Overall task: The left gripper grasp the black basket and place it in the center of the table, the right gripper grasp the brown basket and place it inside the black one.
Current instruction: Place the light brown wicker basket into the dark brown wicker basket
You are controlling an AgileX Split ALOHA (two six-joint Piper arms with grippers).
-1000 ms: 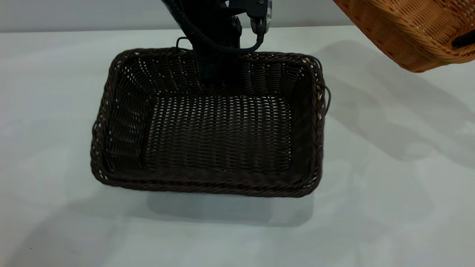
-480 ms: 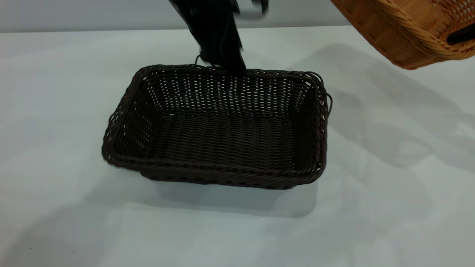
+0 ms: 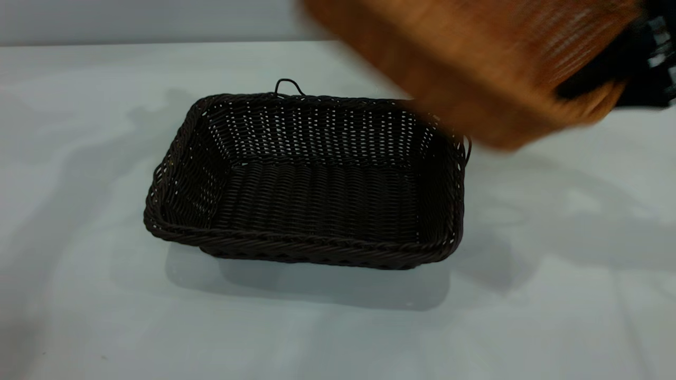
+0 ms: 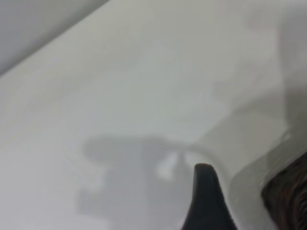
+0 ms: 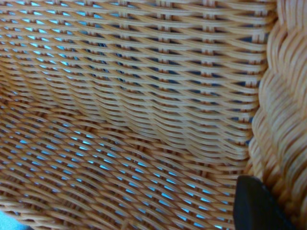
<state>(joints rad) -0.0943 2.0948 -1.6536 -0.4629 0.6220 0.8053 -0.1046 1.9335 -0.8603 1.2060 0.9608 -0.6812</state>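
The black basket (image 3: 311,179) sits flat and upright near the middle of the table (image 3: 79,295). The brown basket (image 3: 475,58) hangs tilted in the air at the back right, and its low edge overlaps the black basket's far right corner. My right gripper (image 3: 594,84) is shut on the brown basket's right rim. In the right wrist view one dark finger (image 5: 256,203) lies against the woven wall (image 5: 134,110) beside the braided rim. My left gripper is out of the exterior view. Its wrist view shows one finger (image 4: 204,191) over bare table, nothing held, with the black basket's edge (image 4: 288,201) beside it.
The table's far edge meets a grey wall (image 3: 132,21) at the back. Bare table surrounds the black basket at the left, front and right, with shadows across it.
My left arm has let go of the black basket's far rim and left the exterior view. The brown basket has swung left and down, over the black basket's far right corner.
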